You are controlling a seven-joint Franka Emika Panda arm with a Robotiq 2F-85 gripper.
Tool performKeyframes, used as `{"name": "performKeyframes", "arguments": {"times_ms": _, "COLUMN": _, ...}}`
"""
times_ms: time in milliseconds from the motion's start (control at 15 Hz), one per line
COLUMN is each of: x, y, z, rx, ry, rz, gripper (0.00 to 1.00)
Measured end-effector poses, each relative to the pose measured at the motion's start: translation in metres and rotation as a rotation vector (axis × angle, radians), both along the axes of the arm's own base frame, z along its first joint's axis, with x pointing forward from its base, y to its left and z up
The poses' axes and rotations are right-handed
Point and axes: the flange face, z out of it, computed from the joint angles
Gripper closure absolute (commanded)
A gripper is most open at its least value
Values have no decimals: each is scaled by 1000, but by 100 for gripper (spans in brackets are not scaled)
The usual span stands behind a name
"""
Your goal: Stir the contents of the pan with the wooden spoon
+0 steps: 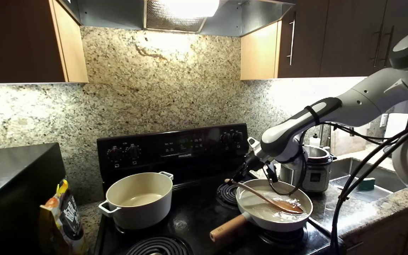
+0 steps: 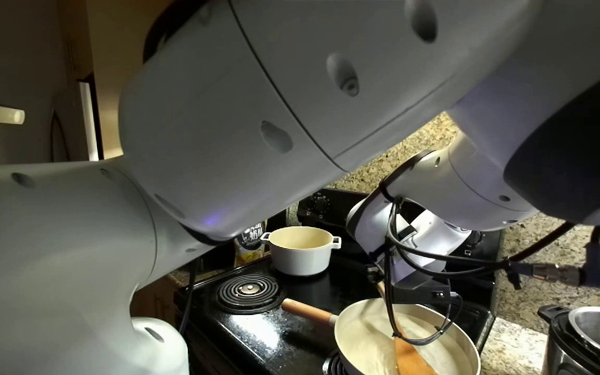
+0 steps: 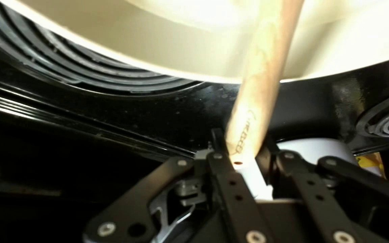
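The cream-white pan rests on a stove burner, its thick pale handle pointing toward the front left in an exterior view. A pale, wet-looking layer, the contents, covers its bottom. The wooden spoon slants across the rim, with its oval bowl down in the contents in both exterior views. My gripper is shut on the handle end of the spoon, one finger on each side of it, just outside the rim in the wrist view. The spoon's bowl is out of the wrist view. In an exterior view the arm hides most of the gripper.
A deeper two-handled cream pot stands left of the pan in an exterior view. A steel cooker is close behind the pan's right side. A black cable loops down over the pan. A bright bag stands beside the stove.
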Motion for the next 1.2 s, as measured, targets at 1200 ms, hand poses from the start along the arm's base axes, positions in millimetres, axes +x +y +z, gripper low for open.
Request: {"name": "performKeyframes", "arguments": {"times_ms": 1200, "x": 50, "y": 38, "z": 35, "rx": 56, "ry": -49, "rz": -18, "gripper": 90}}
